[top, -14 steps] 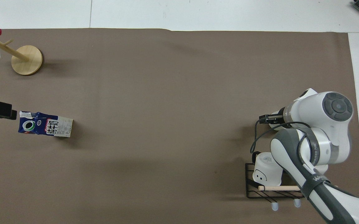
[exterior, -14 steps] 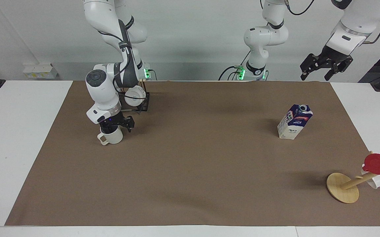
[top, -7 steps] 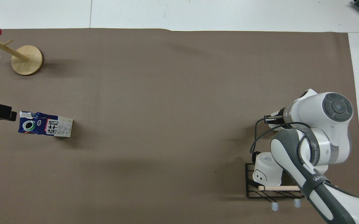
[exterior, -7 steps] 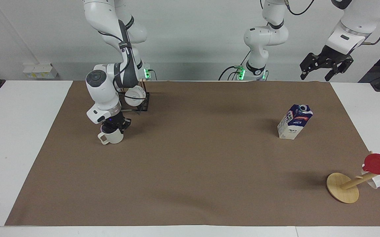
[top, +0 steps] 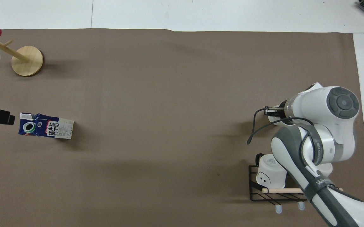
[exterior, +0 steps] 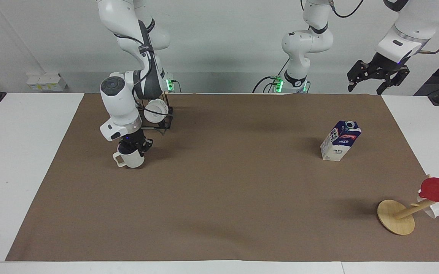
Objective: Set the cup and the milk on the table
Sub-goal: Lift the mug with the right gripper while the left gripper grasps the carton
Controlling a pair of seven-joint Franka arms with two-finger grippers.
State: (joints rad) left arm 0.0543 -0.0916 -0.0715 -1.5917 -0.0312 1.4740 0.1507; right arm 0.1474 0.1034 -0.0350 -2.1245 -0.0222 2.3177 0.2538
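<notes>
We see the right gripper (exterior: 132,147) clamped on the rim of the cream-white mug with a squarish loop handle (exterior: 128,159), which stands upright on the brown paper-like sheet (exterior: 219,190) covering the white table (exterior: 14,152), toward the right arm's end and just farther from the robots than the black wire rack (exterior: 158,118). We find the small blue-and-white gable-top milk carton (exterior: 340,140) upright toward the left arm's end. The left gripper (exterior: 377,74) hangs high with fingers spread wide, holding nothing, near that end's table edge.
</notes>
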